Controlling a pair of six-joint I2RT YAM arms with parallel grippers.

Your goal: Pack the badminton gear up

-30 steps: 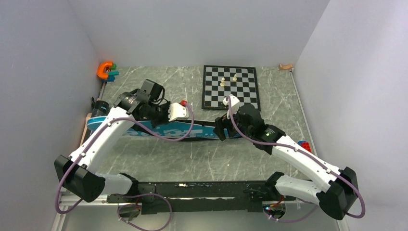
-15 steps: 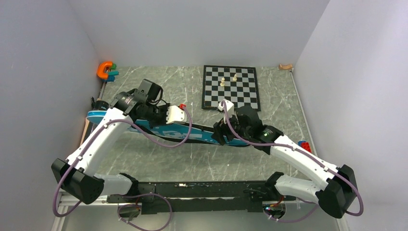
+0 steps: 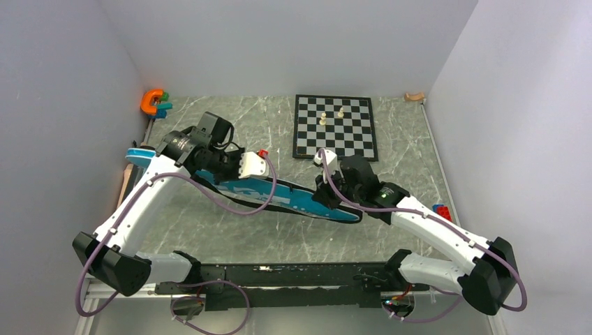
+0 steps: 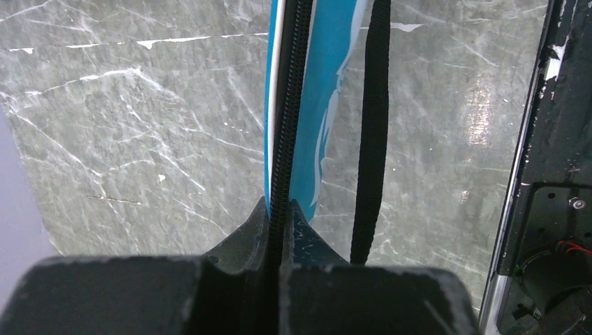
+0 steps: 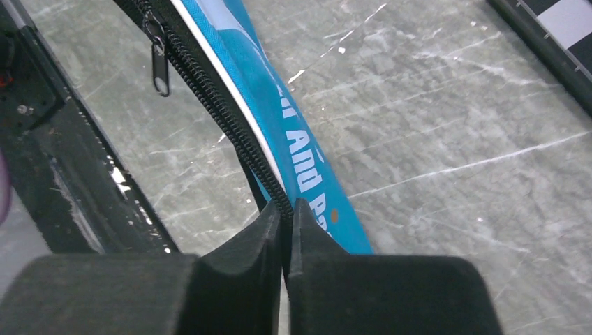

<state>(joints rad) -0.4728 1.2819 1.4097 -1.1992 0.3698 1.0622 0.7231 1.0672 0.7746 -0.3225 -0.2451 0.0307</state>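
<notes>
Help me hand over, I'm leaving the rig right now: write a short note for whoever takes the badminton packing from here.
Left gripper: shut on the racket bag's zipper edge, near its middle.
Right gripper: shut on the same zipper edge, toward the right end; the zipper pull hangs just beyond it.
Bag: stretched slantwise between both arms, in front of the chessboard.
Done: both arms grip the bag. Rackets, shuttlecocks and tube are not in view; whether they are inside cannot be told.
Left: check the contents, then probably zip the bag shut.
</notes>
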